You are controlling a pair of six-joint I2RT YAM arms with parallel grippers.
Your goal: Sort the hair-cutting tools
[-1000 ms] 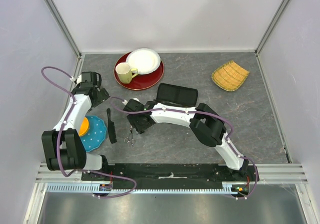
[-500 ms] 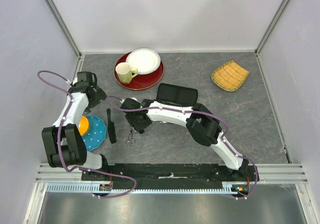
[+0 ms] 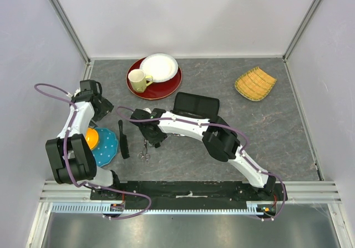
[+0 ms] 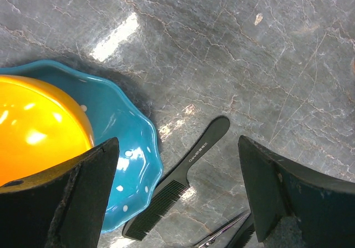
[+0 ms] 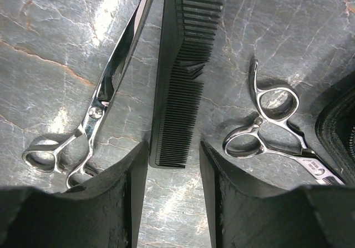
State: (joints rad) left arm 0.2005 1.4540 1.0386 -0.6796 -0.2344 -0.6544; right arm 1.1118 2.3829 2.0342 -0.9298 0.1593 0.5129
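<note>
Two pairs of silver scissors lie either side of a slim black comb (image 5: pixel 183 76): one pair (image 5: pixel 94 109) to its left, the other (image 5: pixel 272 120) to its right. My right gripper (image 5: pixel 172 165) hangs low over the comb's near end, jaws open and straddling it with a narrow gap. In the top view the right gripper (image 3: pixel 151 138) covers that comb, and one pair of scissors (image 3: pixel 144 155) shows below it. A handled black comb (image 4: pixel 177 187) lies beside the blue dish (image 4: pixel 130 165). My left gripper (image 4: pixel 177 148) is wide open above it and holds nothing.
The blue dish (image 3: pixel 108 145) holds an orange bowl (image 3: pixel 91 138). A flat black case (image 3: pixel 196 105) lies behind the right arm. A red plate (image 3: pixel 166 87) with a mug (image 3: pixel 138 80) and a white dish (image 3: pixel 159 66) stands at the back. A yellow woven tray (image 3: pixel 255 84) is back right.
The left gripper has drawn back toward the left wall. The right gripper has stayed in place over the comb and its jaws have narrowed.
</note>
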